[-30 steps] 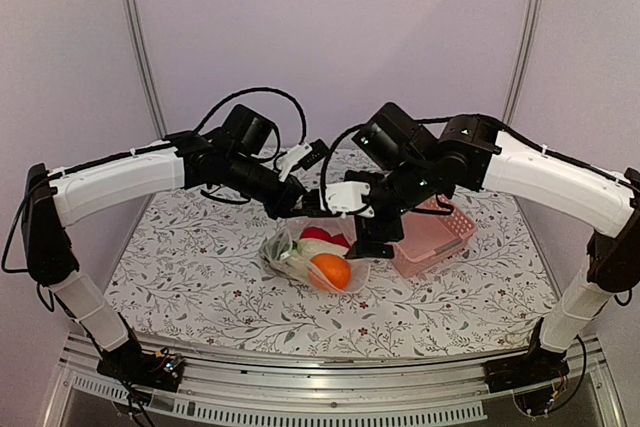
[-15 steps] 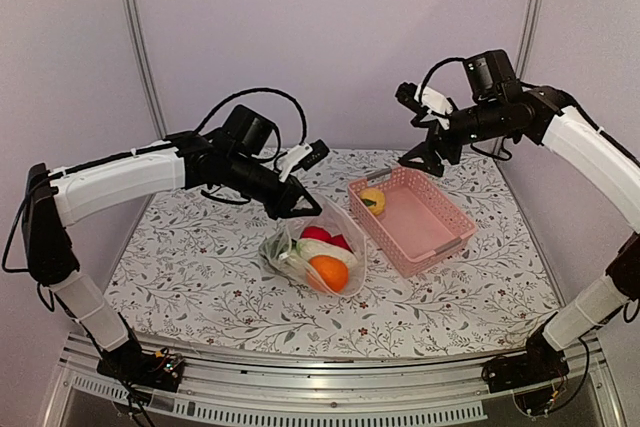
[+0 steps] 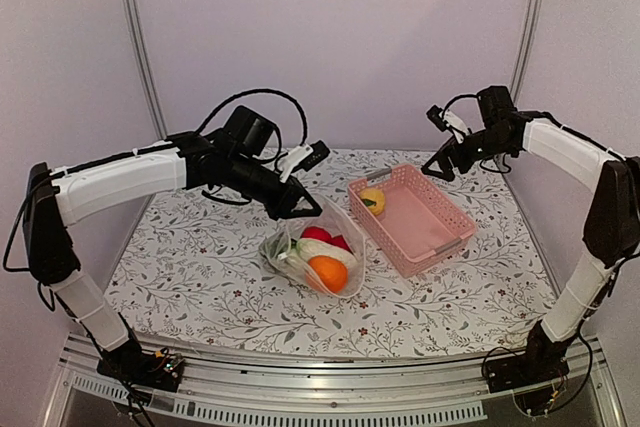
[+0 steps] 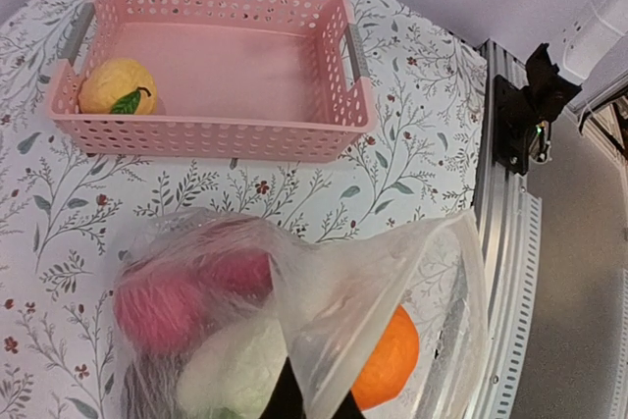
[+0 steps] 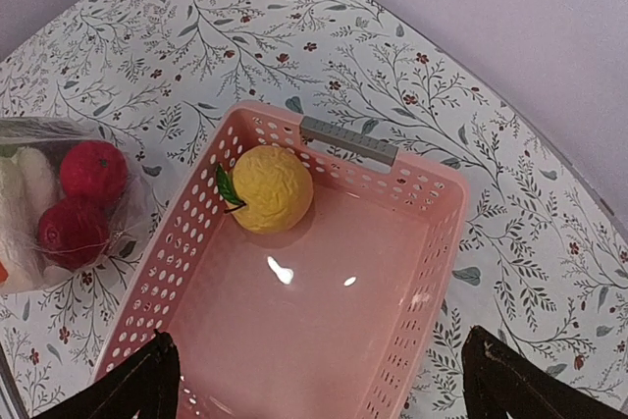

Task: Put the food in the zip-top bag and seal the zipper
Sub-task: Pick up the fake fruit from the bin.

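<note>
Clear, crinkly plastic zip-top bag sits at frame centre with red, white and orange toy food inside, its limp, slippery mouth film pinched by the closed left gripper. One light, firm yellow toy lemon lies upper left in the pink lattice basket. At upper right hovers the right gripper, jaws wide and empty. I'd clasp the lemon's middle.

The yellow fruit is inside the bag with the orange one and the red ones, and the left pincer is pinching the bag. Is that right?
Not quite. The yellow fruit sits in the pink basket, not in the bag; the right wrist view shows it. The orange one and the red ones are in the bag, and the left pincer is pinching it.
</note>
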Controlling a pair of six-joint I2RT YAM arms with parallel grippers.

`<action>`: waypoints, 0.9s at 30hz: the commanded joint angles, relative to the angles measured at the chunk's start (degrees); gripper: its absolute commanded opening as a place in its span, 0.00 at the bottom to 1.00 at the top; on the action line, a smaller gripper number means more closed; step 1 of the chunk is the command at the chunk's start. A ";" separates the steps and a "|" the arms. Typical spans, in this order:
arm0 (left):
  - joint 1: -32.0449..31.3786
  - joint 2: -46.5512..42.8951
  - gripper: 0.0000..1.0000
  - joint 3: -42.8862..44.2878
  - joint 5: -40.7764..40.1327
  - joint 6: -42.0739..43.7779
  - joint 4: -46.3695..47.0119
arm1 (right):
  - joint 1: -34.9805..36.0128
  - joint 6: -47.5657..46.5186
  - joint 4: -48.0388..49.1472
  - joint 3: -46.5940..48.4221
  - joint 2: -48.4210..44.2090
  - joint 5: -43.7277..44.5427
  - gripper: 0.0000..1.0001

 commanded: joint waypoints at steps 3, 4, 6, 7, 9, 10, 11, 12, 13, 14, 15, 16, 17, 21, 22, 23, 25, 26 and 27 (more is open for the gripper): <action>-0.50 1.01 0.00 -0.42 -0.39 0.20 0.16 | 0.39 2.95 -0.71 2.04 5.53 -2.11 0.99; -0.51 1.06 0.00 -0.42 -0.43 0.18 0.17 | 0.46 2.54 -2.87 3.81 7.15 -3.10 0.99; -0.52 1.21 0.00 -0.45 -0.46 0.18 0.17 | 0.39 1.53 -6.44 7.35 11.53 -5.50 0.99; -0.51 1.40 0.00 -0.38 -0.55 0.20 0.10 | 0.50 1.43 -7.32 8.62 13.26 -6.65 0.99; -0.51 1.71 0.00 -0.42 -0.69 0.18 0.09 | 0.79 1.63 -7.84 9.95 15.63 -7.77 0.99; -0.48 1.79 0.00 -0.40 -0.73 0.18 0.11 | 1.29 1.67 -8.11 10.50 16.31 -7.63 0.98; -0.50 1.86 0.00 -0.42 -0.74 0.25 0.13 | 1.99 1.60 -8.26 10.93 17.08 -6.87 0.96; -0.51 1.93 0.00 -0.42 -0.87 0.31 0.12 | 2.99 1.68 -8.28 11.24 17.97 -5.89 0.95; -0.47 1.94 0.00 -0.41 -0.89 0.40 0.13 | 3.70 1.95 -8.21 11.51 18.50 -5.20 0.94; -0.44 2.12 0.00 -0.38 -0.93 0.36 0.13 | 4.35 2.39 -7.90 11.67 19.20 -4.72 0.92; -0.42 2.21 0.00 -0.42 -0.98 0.41 0.09 | 4.81 2.93 -7.26 11.87 19.66 -4.65 0.91; -0.42 2.40 0.00 -0.40 -1.00 0.43 0.12 | 5.05 3.96 -6.62 12.12 20.60 -5.21 0.89; -0.42 2.46 0.00 -0.42 -0.92 0.43 0.13 | 5.28 4.82 -6.32 13.27 21.22 -5.97 0.88; -0.42 3.06 0.00 -0.40 -0.74 0.38 0.13 | 6.36 8.18 -7.30 18.14 25.63 -6.16 0.82; -0.43 3.08 0.00 -0.34 -0.83 0.39 0.13 | 6.69 8.36 -7.36 18.87 26.22 -5.65 0.82; -0.42 3.16 0.00 -0.34 -0.90 0.39 0.09 | 6.92 8.50 -7.44 19.63 27.23 -5.17 0.82; -0.44 3.15 0.00 -0.34 -1.02 0.48 0.04 | 7.42 8.70 -7.77 20.98 28.58 -5.10 0.82; -0.41 3.14 0.00 -0.40 -1.14 0.50 0.03 | 7.76 8.71 -8.19 21.65 29.53 -5.38 0.83; -0.34 3.29 0.00 -0.42 -1.17 0.53 0.04 | 8.12 8.58 -8.53 22.31 30.09 -5.43 0.83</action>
